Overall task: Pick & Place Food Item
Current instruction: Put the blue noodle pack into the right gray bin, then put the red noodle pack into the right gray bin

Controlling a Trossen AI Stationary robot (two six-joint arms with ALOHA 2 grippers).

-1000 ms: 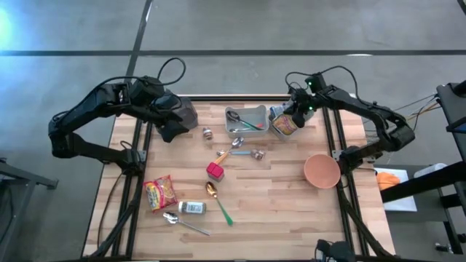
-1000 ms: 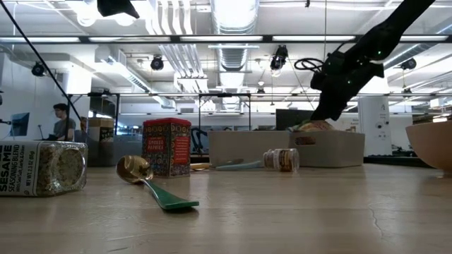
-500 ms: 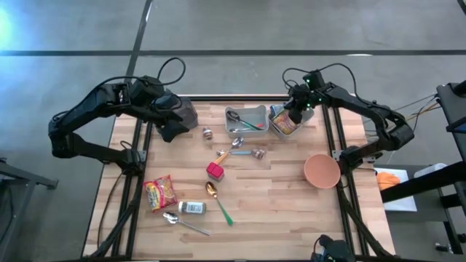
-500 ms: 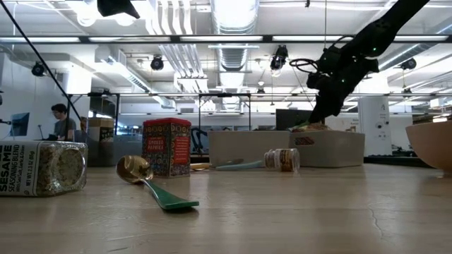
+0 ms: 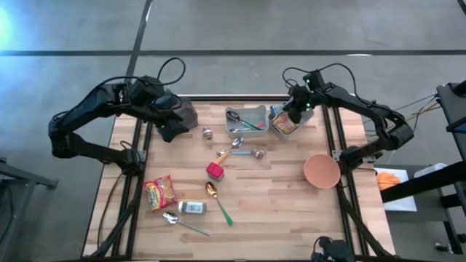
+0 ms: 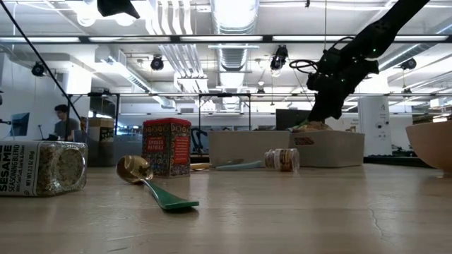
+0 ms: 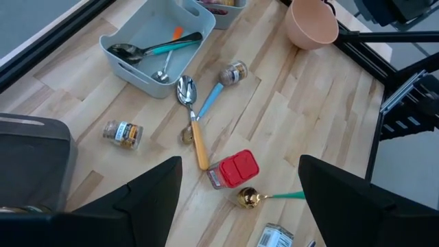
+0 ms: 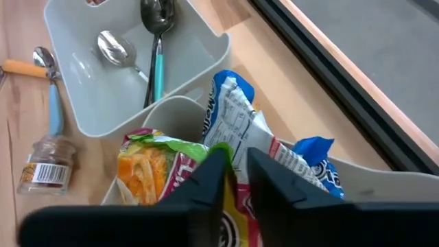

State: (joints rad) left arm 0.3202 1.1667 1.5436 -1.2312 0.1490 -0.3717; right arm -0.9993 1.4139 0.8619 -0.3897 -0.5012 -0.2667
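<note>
A grey bin [image 5: 285, 125] at the table's far right holds food packets: an orange-and-green one [image 8: 147, 165] and a blue-and-white one [image 8: 233, 113]. My right gripper [image 8: 236, 159] slants down over this bin, its fingers a narrow gap apart just above the packets; it also shows in the high view [image 5: 293, 114] and the low view [image 6: 319, 118]. A red-and-yellow noodle packet [image 5: 160, 193] lies flat near the left front. My left gripper [image 5: 169, 132] hangs open above the table's far left, with nothing between its fingers [image 7: 147, 189]. My right gripper slants down from the far right onto the upper edge of the orange-and-green packet [image 8: 218, 148], which lies in the bin. Its own fingers hide the spot, so I cannot tell whether they touch the packet.
A second grey bin [image 5: 246, 120] with spoons stands beside the first. A red tin [image 5: 215, 172], loose spoons [image 5: 234, 144], small jars [image 5: 258, 153], a green-handled spoon [image 5: 218, 202] and a sesame jar [image 5: 192, 207] lie mid-table. A pink bowl [image 5: 321, 170] sits at the right edge.
My right gripper has rolled a little about its own axis over the bin. The packet, which a second ago stood higher and tilted at the bin's rim, now lies lower inside the bin.
</note>
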